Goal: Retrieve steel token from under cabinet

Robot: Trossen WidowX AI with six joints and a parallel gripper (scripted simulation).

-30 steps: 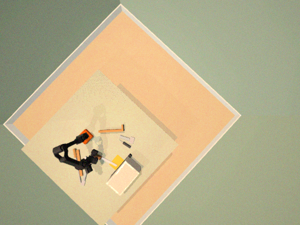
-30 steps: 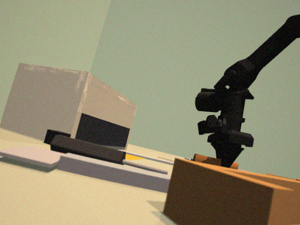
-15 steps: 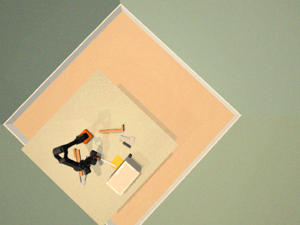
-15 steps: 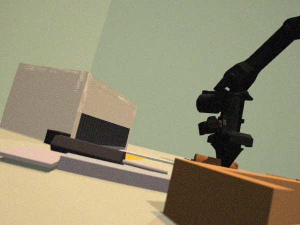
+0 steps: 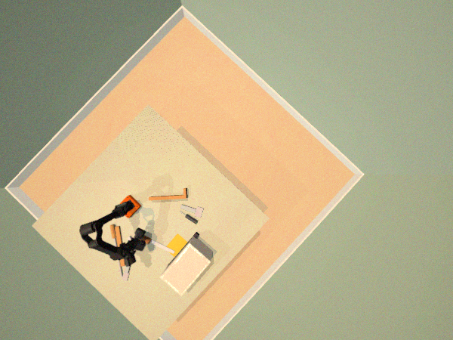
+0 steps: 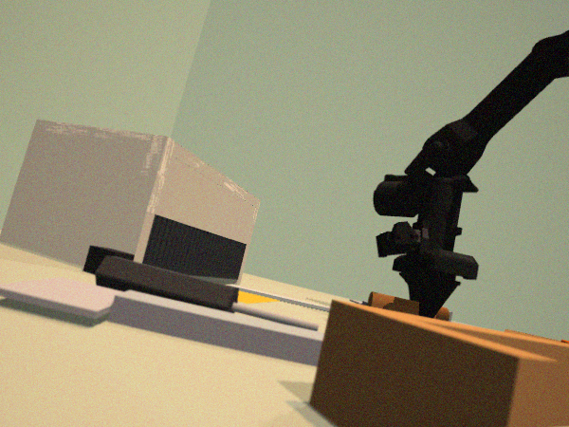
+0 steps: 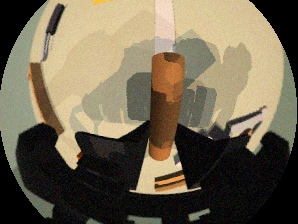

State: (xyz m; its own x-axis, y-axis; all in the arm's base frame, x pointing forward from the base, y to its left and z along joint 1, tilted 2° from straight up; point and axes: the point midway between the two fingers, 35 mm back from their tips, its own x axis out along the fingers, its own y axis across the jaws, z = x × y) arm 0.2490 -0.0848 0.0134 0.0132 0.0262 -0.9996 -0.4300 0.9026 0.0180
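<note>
The pale cabinet [image 5: 185,266] [image 6: 81,190] has dark vent slots [image 6: 194,249] low on its front. The steel token is not visible in any view. The yellow marked area [image 5: 178,242] [image 6: 253,298] lies in front of the cabinet. My gripper [image 5: 145,240] [image 6: 429,315] [image 7: 161,124] is shut on the brown round handle [image 7: 168,75] of a tool with a long pale blade [image 5: 161,245] [image 7: 165,25]. The blade reaches past the edge of the marked area, its far end close to the cabinet front. I cannot tell whether the blade touches the table.
An orange L-shaped bar [image 5: 167,197] [image 6: 412,365], a pale flat tool [image 5: 198,211] [image 6: 57,294] and a dark-handled tool [image 5: 191,218] [image 6: 166,282] [image 7: 55,20] lie to one side. Orange bars [image 5: 118,238] and a pale forked piece [image 5: 125,276] lie beneath and beside my arm. A black block [image 5: 196,235] stands by the cabinet corner.
</note>
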